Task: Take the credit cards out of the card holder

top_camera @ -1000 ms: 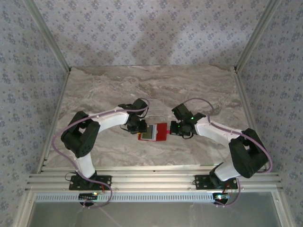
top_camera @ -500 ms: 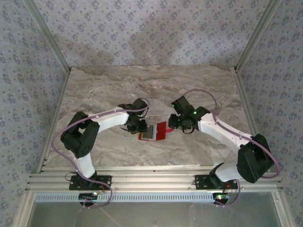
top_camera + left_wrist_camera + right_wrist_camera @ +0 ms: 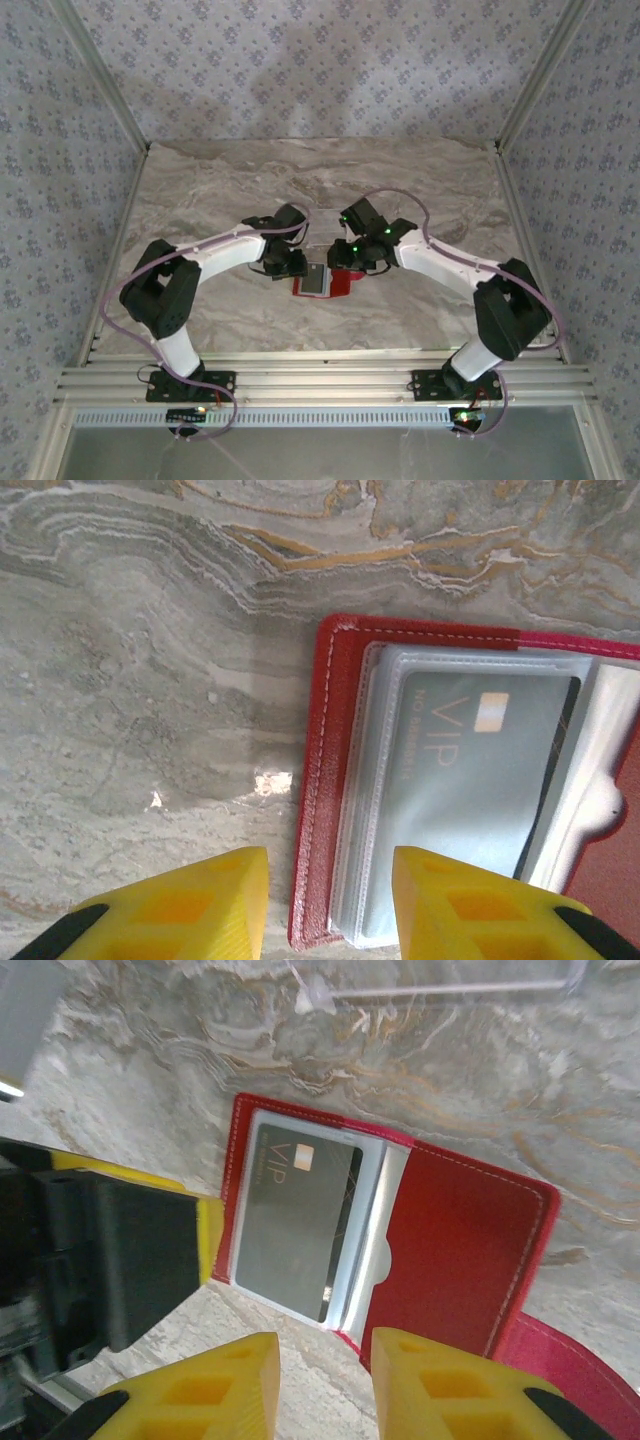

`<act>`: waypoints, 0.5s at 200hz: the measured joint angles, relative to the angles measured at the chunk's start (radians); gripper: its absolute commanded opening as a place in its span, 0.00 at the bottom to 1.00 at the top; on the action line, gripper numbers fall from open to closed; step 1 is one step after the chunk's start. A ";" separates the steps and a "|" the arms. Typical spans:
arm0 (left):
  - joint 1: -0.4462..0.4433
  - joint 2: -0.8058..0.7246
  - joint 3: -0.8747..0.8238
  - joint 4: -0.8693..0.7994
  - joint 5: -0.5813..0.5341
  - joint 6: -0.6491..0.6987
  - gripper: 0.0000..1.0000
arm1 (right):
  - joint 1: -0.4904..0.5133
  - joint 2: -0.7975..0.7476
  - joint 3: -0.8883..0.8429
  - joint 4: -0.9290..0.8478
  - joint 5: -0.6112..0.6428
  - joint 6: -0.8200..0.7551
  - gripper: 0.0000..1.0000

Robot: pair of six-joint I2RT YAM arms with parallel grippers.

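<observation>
At the centre of the marble table (image 3: 200, 200), the red card holder (image 3: 340, 287) lies open and flat, with 1 dark VIP credit card (image 3: 316, 280) showing through the clear sleeve (image 3: 365, 810) on its left half. Whether more cards sit behind it cannot be told. The left gripper (image 3: 288, 265) is just beside the holder's left edge, its yellow fingers (image 3: 190, 900) spread with nothing between them. In the left wrist view the holder's red stitched border runs into that gap at the bottom of the frame. The right gripper (image 3: 343, 262) hangs over the holder's upper right, jaws likewise apart and empty. In the top view the card's long axis runs up and down the frame, parallel to the fold. In the right wrist view the sleeve's thumb notch (image 3: 384, 1256) faces the bare red flap on the right of the frame. The card therefore likely has to slide that way, toward the right gripper, while the left one steadies the holder. No card is out yet.
</observation>
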 measured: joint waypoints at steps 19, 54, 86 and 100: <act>0.000 0.016 0.000 0.008 0.025 0.004 0.38 | 0.000 0.033 -0.029 0.035 -0.019 0.000 0.28; -0.002 0.035 -0.027 0.029 0.063 0.005 0.36 | -0.013 0.085 -0.104 0.084 -0.032 0.000 0.26; -0.013 0.035 -0.034 0.045 0.091 0.005 0.34 | -0.036 0.114 -0.142 0.095 -0.031 0.000 0.26; -0.024 0.035 -0.038 0.048 0.093 0.004 0.34 | -0.043 0.116 -0.145 0.095 -0.031 0.000 0.25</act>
